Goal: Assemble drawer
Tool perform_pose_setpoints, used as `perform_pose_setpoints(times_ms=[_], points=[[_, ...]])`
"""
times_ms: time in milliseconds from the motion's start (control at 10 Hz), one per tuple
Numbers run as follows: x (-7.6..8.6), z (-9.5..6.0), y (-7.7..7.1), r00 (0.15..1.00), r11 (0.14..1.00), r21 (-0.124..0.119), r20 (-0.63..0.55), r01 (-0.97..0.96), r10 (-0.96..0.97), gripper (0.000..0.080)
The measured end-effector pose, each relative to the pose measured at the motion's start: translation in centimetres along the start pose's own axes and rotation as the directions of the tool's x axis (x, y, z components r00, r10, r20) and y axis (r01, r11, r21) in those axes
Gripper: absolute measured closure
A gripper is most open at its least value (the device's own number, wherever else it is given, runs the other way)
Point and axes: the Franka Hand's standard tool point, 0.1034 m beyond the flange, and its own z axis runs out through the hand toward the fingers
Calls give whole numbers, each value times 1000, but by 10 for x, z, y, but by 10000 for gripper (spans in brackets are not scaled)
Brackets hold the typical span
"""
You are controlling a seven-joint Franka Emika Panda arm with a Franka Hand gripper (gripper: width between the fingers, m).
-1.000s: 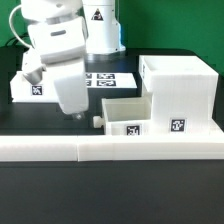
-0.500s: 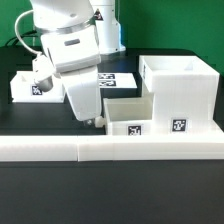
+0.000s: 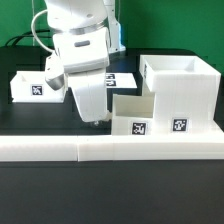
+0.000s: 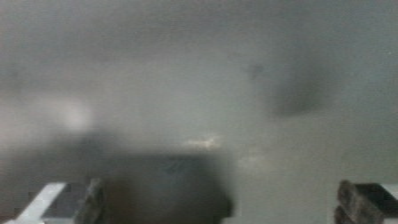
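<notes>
The tall white casing stands at the exterior view's right with a tag on its front. A small white tray sits against its left side, also tagged. A second tray lies at the far left. My gripper hangs low at the near tray's left end, covering its knob; I cannot tell if it touches. The wrist view is badly blurred: my gripper shows two fingers far apart, with only a dark blur between them.
A long low white rail runs along the front of the black table. The marker board lies flat behind the arm. The arm's white body hides the middle of the scene.
The arm has moved toward the exterior view's right, from near the left tray up to the left end of the tray beside the casing.
</notes>
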Motion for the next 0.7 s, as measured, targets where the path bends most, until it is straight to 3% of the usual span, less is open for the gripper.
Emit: perform_pose_setpoints(times_ms=[200, 700], points=[[-1, -1, 2, 1000, 999, -8, 0, -31, 31, 151], [-2, -1, 2, 998, 999, -1, 44, 50, -50, 151]])
